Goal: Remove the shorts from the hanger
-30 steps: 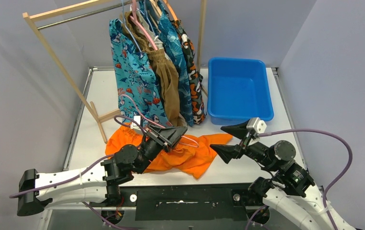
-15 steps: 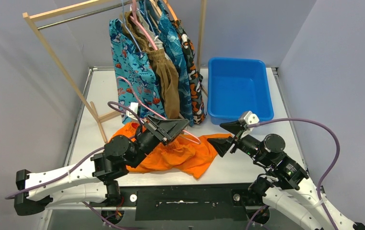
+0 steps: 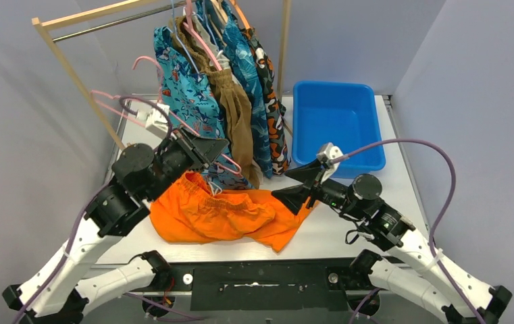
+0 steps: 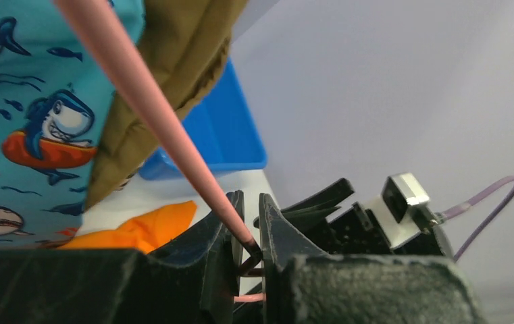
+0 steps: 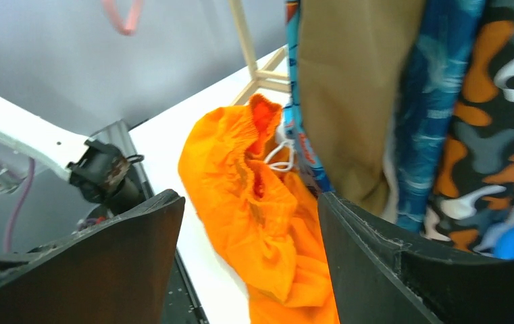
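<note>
Pale grey walls are closing in a white bench point(image 3: 328, 236), with a wooden rack point(image 3: 78, 81) standing at the back left and a blue bin point(image 3: 338, 125) at the back right. The orange shorts point(image 3: 220, 216) are lying crumpled on the bench in front of the rack, their long axis running left to right. The gathered waist with its white cord is facing the rack, and one leg end is reaching toward the right.

The left arm is rearing up high over the bench's left side. The left fingers point(image 3: 207, 152) are pinching narrowly on the bar of a pink hanger point(image 3: 115, 101), which is slanting up to the left with its hook in the air.

The right arm is stretching forward, well above the bench. The right fingers point(image 3: 281, 185) are standing wide apart with nothing between them, their tips high above the shorts' right end.

Shark-print shorts point(image 3: 186, 108), brown shorts point(image 3: 230, 101), blue patterned shorts point(image 3: 250, 81) and camouflage shorts point(image 3: 271, 101) are hanging packed together. Their hangers are cut off at the top, but I can make out the held pink hanger's lower end.
</note>
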